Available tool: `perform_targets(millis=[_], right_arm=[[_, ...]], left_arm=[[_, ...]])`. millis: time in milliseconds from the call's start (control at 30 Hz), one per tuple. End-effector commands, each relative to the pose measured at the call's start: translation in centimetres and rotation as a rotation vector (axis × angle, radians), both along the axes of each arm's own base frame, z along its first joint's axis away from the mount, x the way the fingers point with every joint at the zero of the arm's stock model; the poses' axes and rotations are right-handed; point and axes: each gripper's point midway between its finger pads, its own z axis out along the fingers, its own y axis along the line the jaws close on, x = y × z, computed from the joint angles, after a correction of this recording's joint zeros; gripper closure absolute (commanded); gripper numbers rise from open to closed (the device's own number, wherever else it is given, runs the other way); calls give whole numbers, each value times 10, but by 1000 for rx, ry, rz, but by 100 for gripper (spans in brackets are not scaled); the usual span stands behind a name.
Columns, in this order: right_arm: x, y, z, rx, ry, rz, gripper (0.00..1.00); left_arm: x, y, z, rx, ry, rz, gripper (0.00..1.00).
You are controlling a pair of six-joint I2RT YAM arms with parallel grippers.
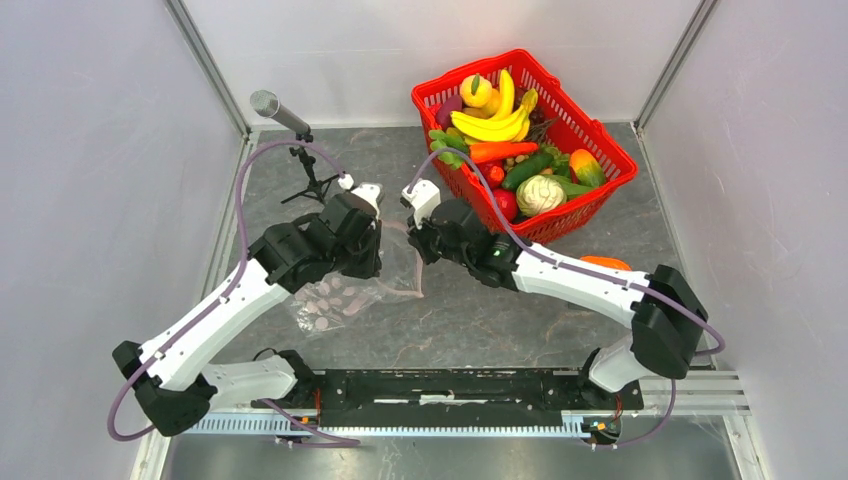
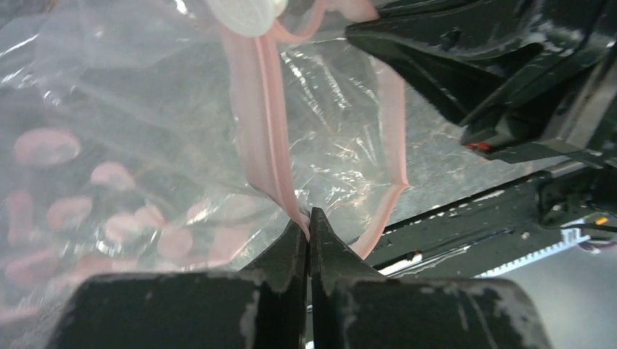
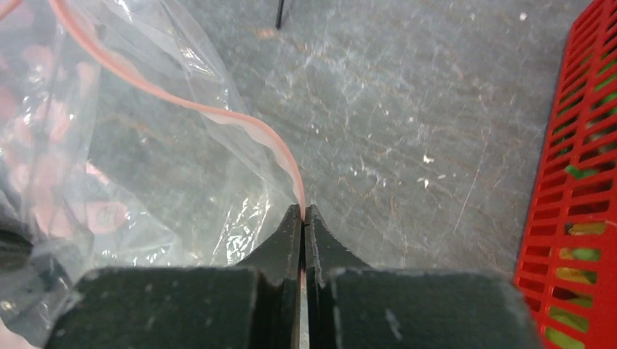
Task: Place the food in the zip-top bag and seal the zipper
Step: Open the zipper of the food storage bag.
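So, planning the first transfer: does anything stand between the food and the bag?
Yes. The right end effector, shut on the zipper, lies between the basket holding the food and the bag; the basket wall also rings the food.

The left fingers (image 2: 287, 256) and right fingers (image 3: 282, 249) are pinched together

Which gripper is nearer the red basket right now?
Right. The right gripper is shut on the zipper just left of the red basket; the left gripper, also shut on the zipper, is farther left.
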Motion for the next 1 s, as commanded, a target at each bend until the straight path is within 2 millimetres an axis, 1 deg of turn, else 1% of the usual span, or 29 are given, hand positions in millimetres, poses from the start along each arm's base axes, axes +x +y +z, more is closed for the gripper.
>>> perform_targets(millis=[0,100,167,200,367,400,467,500,533,600,633,700,767,800,867,933,967], right_arm=[[-2,-6,-23,-84,46,11,98],[0,-16,-43,-131,64,-28,96],[9,-29,-49,-165,55,-118,96],[13,-33,-49,-169,45,-144,96],[34,-51,-35,-169,-30,-302,94],[34,-48,-34,-174,-35,-283,94],[27,-29,-32,-156,-31,-157,94],[19,-18,-32,-142,-14,-77,94],[12,-9,-30,-110,1,-21,92],[1,1,-25,-52,22,42,85],[-2,3,-23,-31,24,52,81],[-4,3,-16,-10,21,60,77],[-4,2,-3,12,2,57,63],[-4,1,2,18,-7,57,60],[-4,-1,11,32,-25,55,57],[-6,-3,18,44,-30,61,50],[-8,-3,24,55,-33,66,50]], left_arm=[[4,16,-17,32,0,111,98],[12,26,-27,59,-29,166,98],[15,31,-32,79,-28,181,98],[16,32,-34,84,-28,183,98],[22,33,-39,94,-37,182,98],[25,35,-40,101,-41,187,98],[30,34,-42,101,-47,193,98],[32,33,-45,98,-44,190,98],[34,31,-46,91,-39,184,98],[37,27,-49,85,-33,186,98],[40,25,-50,77,-39,190,98],[44,25,-51,64,-42,202,98],[47,24,-53,46,-47,213,98],[49,25,-53,36,-48,218,98],[51,25,-53,18,-51,224,98],[52,26,-53,8,-54,224,98],[52,26,-54,5,-54,223,98]])
